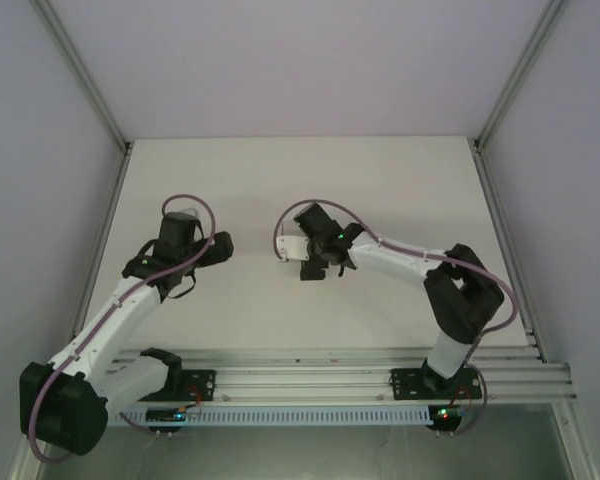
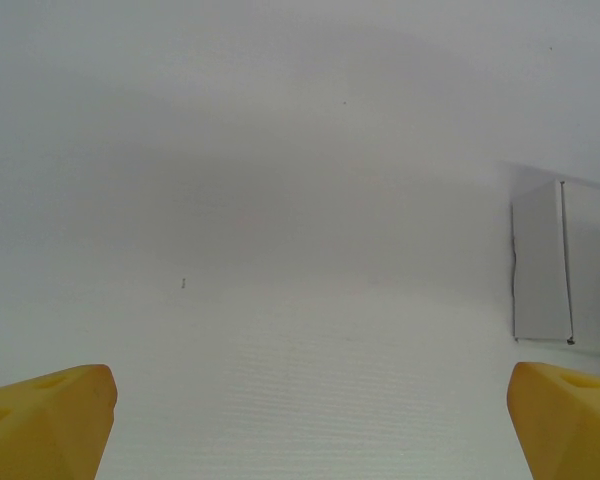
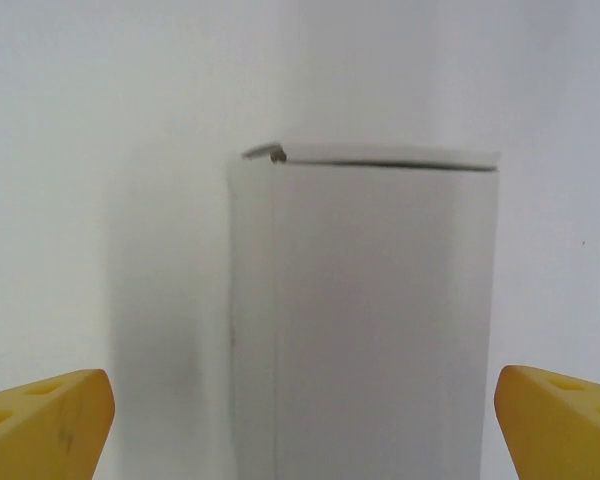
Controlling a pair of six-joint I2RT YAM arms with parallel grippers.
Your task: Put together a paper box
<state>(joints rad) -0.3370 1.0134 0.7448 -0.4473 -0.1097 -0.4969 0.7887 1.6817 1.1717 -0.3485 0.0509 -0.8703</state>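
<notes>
I am judging the assembly nearly done: the paper box [image 3: 365,310] is sitting folded, plain white, at the middle of the worktop [image 1: 380,180], between the fingers of my right pincer [image 3: 302,400], which is gaping wide and not touching it. My left pincer [image 2: 310,400] is gaping too, empty. One end flap is sitting slightly proud, so next I am likely pressing it flush.

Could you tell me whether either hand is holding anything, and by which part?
Nothing is held. The right hand is open astride the plain white cardboard box without touching it; the left hand is open.
</notes>
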